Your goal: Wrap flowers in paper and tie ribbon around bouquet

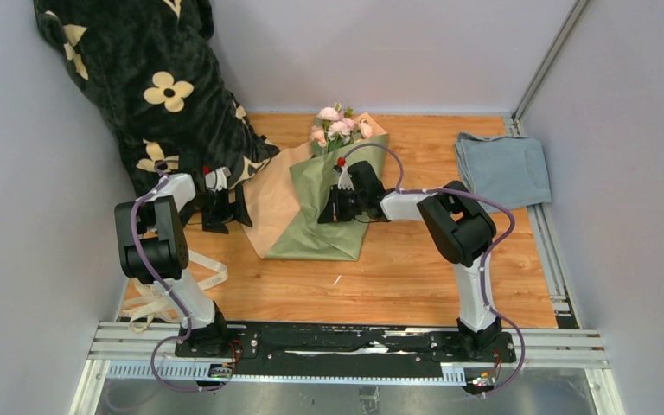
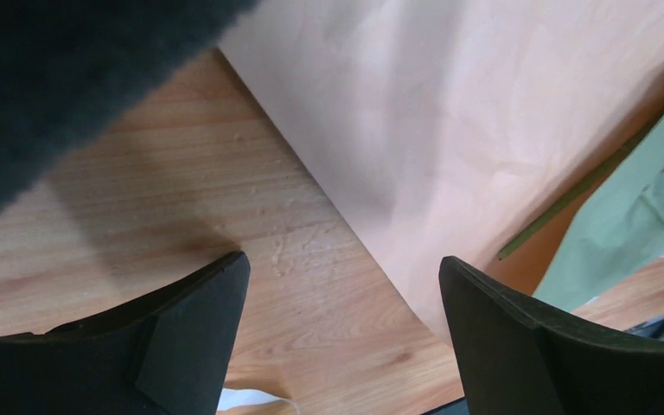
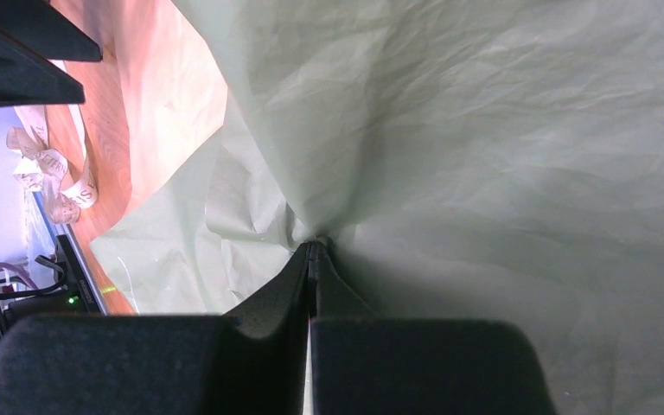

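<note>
Two arms, one paper, one flower bunch, one ribbon

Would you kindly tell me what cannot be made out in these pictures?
Stems of the flowers: top view, covered by the paper and the right gripper.
The ribbon: top view, partly behind the left arm.
Flowers, right wrist view: paper fills it.
The blanket: left wrist view, blurred, cut by the edge.
</note>
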